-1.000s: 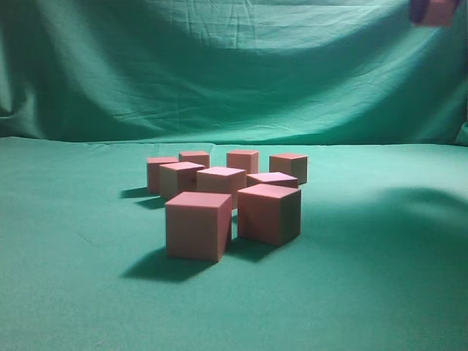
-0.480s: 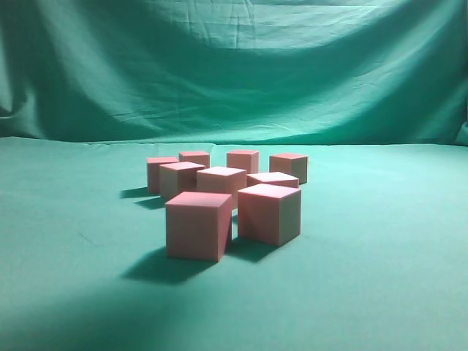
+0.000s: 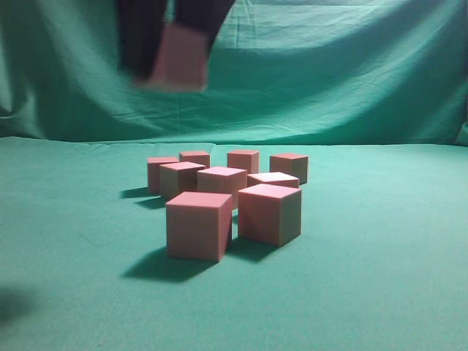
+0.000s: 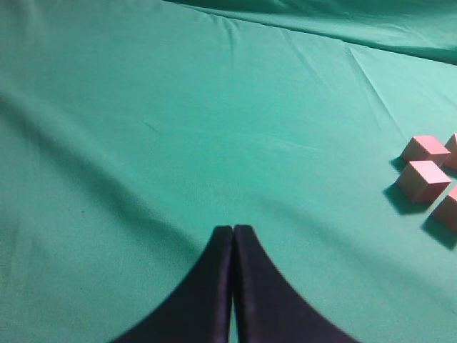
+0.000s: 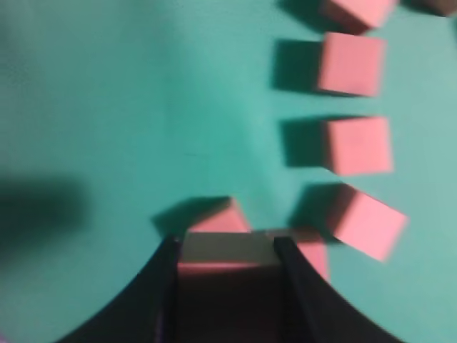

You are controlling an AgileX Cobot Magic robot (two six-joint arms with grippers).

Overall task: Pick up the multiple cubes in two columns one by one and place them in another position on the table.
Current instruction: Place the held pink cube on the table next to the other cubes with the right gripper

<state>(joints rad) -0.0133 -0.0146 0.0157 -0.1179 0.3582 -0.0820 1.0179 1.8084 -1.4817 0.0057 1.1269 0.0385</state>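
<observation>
Nine cubes (image 3: pixel 199 225) sat clustered on the desk (image 3: pixel 380 278), the nearest pair touching, the others ranked in rows behind them. High above that cluster and to its left, the right tool (image 3: pixel 170 55) gripped a tenth cube (image 3: pixel 178 62), blurred. The left tool (image 4: pixel 233 232) had its tips pressed together, empty, over bare cloth.
</observation>
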